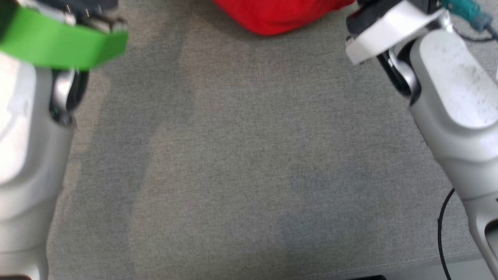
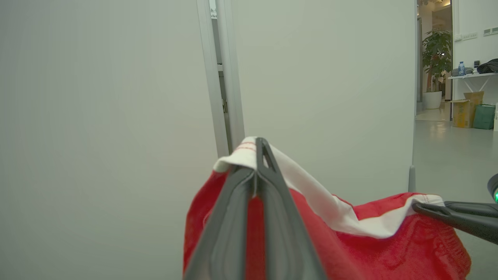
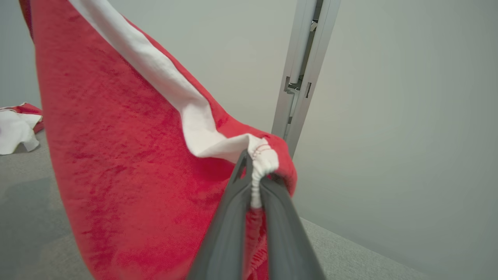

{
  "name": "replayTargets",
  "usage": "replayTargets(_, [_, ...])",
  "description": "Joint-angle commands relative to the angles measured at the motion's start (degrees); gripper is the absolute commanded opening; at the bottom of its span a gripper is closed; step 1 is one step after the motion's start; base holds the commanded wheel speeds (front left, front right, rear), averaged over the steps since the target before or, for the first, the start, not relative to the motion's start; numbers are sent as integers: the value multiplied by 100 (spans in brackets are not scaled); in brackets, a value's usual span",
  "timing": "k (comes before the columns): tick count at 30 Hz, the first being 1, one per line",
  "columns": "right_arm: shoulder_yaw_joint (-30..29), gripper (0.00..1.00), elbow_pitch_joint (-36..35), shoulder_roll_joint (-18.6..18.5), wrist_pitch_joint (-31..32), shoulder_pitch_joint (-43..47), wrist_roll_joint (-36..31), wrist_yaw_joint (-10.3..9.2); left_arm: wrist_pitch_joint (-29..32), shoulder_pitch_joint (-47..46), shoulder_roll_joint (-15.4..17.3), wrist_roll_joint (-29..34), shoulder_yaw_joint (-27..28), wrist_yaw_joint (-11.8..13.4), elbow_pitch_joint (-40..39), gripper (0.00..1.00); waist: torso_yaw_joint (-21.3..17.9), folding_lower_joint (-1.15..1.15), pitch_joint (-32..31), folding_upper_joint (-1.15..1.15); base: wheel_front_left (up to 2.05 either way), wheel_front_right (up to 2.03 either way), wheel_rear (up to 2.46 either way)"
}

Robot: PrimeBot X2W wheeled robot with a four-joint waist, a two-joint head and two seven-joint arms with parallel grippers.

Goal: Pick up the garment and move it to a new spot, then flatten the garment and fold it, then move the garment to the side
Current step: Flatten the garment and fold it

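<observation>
The garment [image 1: 280, 15] is red with a white hem, and its lower part shows at the top edge of the head view, above the grey surface. In the left wrist view my left gripper [image 2: 258, 146] is shut on the white hem, with the red cloth [image 2: 389, 249] hanging below it. My right gripper [image 2: 418, 206] enters that view from the right, clamped on the same hem further along. In the right wrist view the right gripper [image 3: 253, 163] is shut on a bunched white corner, and the red cloth [image 3: 116, 155] drapes off to the left. The garment hangs stretched between both grippers.
A grey fabric surface [image 1: 249, 155] lies below the arms. My left forearm with a green band [image 1: 58, 42] and right forearm [image 1: 447, 97] flank it. Another red and white cloth [image 3: 15, 128] lies on the surface. A pale wall with a metal post [image 2: 221, 77] stands close behind. A black cable [image 1: 441, 229] hangs at the right.
</observation>
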Motion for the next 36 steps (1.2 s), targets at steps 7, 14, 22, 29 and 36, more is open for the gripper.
replayTargets(7, [-167,0,-943,-164,-31,1242,52,-6,-1,1436,-287,125,534,-22,-805,0,175,0,-677,0,0,0,0])
replayTargets(14, [-348,0,-1663,-247,-24,2613,60,-6,-1,2989,-650,263,893,-22,-1542,0,295,0,-1465,0,0,0,0])
replayTargets(22, [-657,0,-2603,-65,317,4266,-86,-6,-2,4654,-942,540,978,-23,-2219,0,297,0,-2198,0,0,0,0])
replayTargets(29, [-926,0,-3455,244,781,5484,-168,-6,-1,5490,-835,609,1008,-23,-2742,0,236,0,-2463,0,0,0,0])
replayTargets(36, [-952,0,-3336,568,968,5869,-251,-6,-1,5479,-568,439,930,-23,-2353,0,99,0,-2320,0,0,0,0])
